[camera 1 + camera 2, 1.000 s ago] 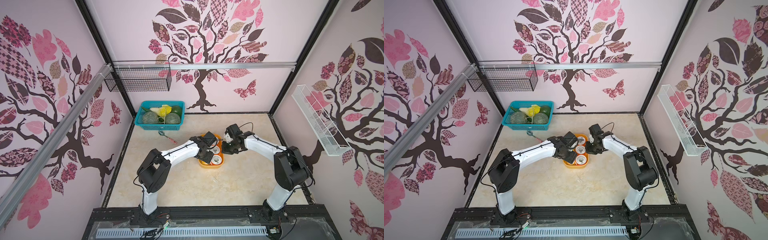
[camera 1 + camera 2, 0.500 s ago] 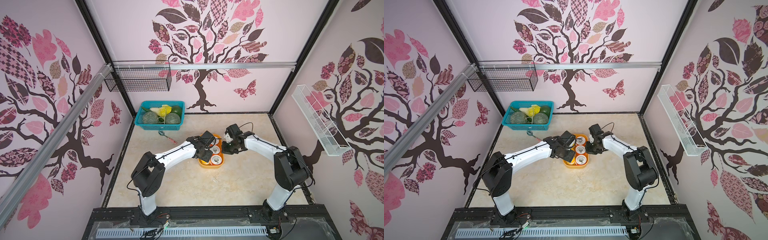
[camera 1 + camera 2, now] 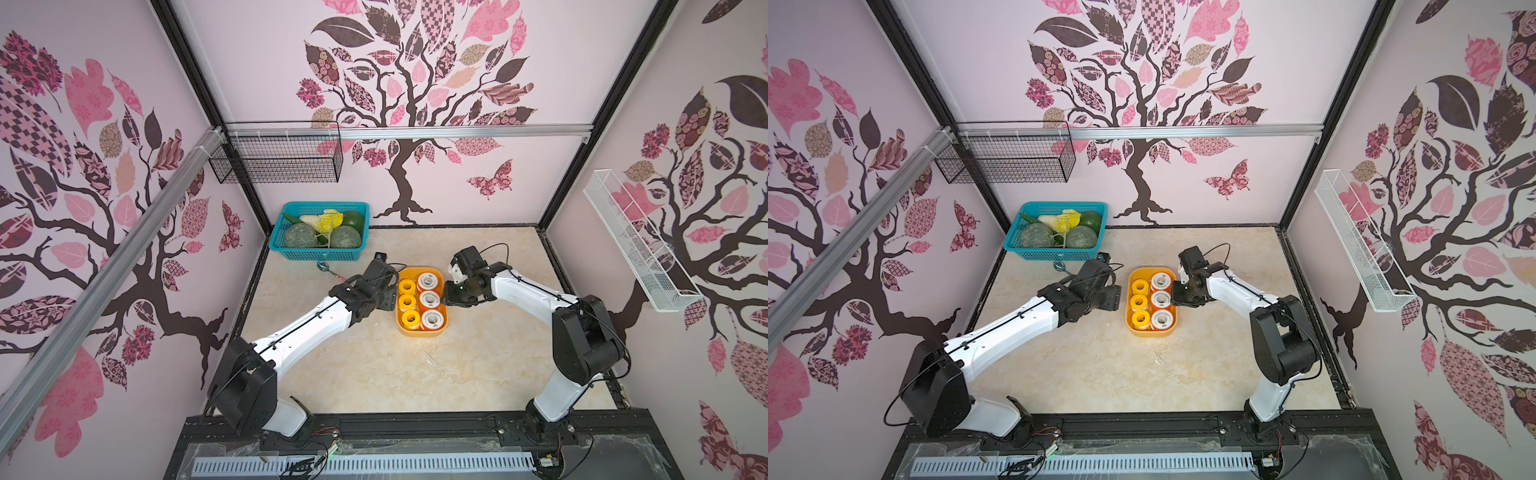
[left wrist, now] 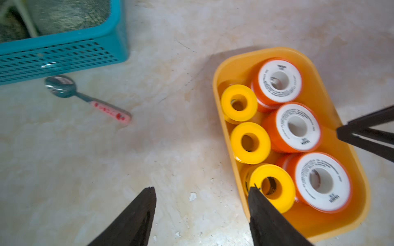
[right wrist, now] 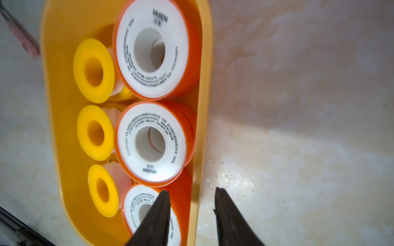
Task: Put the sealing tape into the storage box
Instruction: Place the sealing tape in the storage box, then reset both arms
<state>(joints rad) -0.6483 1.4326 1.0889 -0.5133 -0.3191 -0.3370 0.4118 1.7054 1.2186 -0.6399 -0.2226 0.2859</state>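
You have all six sealing tape rolls [image 3: 430, 300] lying flat inside the storage box [image 3: 419, 332] between your arms, with your right fingers [image 5: 157, 215] parted either side of its long wall and your left fingers [image 4: 136, 217] open at the opposite wall.

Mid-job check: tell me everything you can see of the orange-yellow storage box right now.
The storage box is a shallow orange-yellow tub, smooth plastic by its look, with solid walls and rounded corners. It stands flat near the middle of the tabletop. It holds three yellow tape rolls and three orange-and-white tape rolls. The open right gripper straddles one long wall; contact is unclear.
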